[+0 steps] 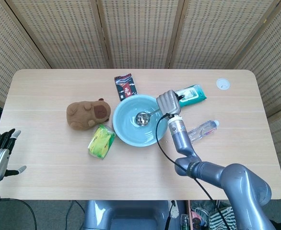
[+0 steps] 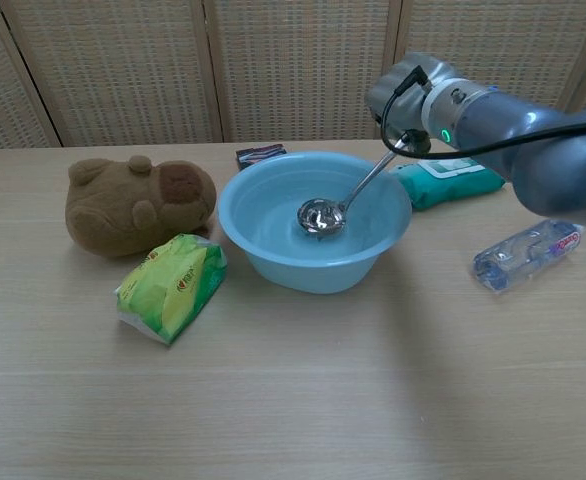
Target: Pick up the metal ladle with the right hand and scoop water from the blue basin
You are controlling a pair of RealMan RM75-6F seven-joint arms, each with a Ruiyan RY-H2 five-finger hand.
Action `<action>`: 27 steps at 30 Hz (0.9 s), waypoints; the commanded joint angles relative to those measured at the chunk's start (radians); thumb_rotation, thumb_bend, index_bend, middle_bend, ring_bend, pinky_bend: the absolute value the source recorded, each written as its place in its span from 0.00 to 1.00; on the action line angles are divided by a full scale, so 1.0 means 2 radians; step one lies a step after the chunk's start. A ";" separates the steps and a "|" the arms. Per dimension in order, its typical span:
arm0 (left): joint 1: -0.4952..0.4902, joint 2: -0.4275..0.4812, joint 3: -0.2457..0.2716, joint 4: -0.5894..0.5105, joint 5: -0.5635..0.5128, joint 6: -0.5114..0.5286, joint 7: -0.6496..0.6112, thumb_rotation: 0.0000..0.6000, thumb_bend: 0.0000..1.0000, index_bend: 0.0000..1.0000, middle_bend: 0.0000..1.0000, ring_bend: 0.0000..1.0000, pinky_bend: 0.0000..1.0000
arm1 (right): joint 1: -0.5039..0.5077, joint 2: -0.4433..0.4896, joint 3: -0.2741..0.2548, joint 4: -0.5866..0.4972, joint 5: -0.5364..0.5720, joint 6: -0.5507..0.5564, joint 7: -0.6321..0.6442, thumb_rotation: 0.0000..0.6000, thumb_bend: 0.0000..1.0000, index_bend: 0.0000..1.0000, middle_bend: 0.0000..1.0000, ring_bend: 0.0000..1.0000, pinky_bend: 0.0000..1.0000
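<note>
The blue basin (image 1: 126, 129) (image 2: 273, 260) stands mid-table with water in it. My right hand (image 1: 167, 101) (image 2: 398, 95) hovers over the basin's right rim and grips the handle of the metal ladle (image 1: 144, 118) (image 2: 320, 215). The ladle slopes down to the left, its bowl low inside the basin near the water. My left hand (image 1: 0, 152) hangs open beyond the table's left front corner, holding nothing; only the head view shows it.
A brown plush toy (image 1: 87, 114) (image 2: 138, 203) and a green snack bag (image 1: 101, 141) (image 2: 170, 285) lie left of the basin. A dark packet (image 1: 125, 86) lies behind the basin, a wipes pack (image 1: 191, 94) (image 2: 453, 180) and clear bottle (image 1: 201, 128) (image 2: 528, 253) to its right. A white disc (image 1: 222, 84) rests far right.
</note>
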 commanded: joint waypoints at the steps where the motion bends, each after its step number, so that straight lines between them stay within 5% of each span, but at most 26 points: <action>1: 0.000 -0.001 0.001 0.001 0.000 0.000 0.001 1.00 0.00 0.00 0.00 0.00 0.00 | -0.011 -0.008 -0.018 0.013 -0.035 0.001 -0.020 1.00 0.67 0.72 0.98 0.78 1.00; 14: -0.001 -0.003 0.004 0.000 -0.002 0.000 0.008 1.00 0.00 0.00 0.00 0.00 0.00 | -0.026 0.010 -0.012 -0.052 -0.028 0.002 -0.095 1.00 0.68 0.73 0.99 0.79 1.00; 18: -0.001 -0.002 0.004 -0.002 -0.002 0.001 0.010 1.00 0.00 0.00 0.00 0.00 0.00 | -0.030 0.022 0.019 -0.085 0.007 0.007 -0.096 1.00 0.68 0.73 0.99 0.79 1.00; 27: 0.001 0.000 0.004 -0.005 -0.007 0.004 0.010 1.00 0.00 0.00 0.00 0.00 0.00 | -0.016 0.075 0.122 -0.176 0.214 0.022 -0.120 1.00 0.69 0.73 0.99 0.79 1.00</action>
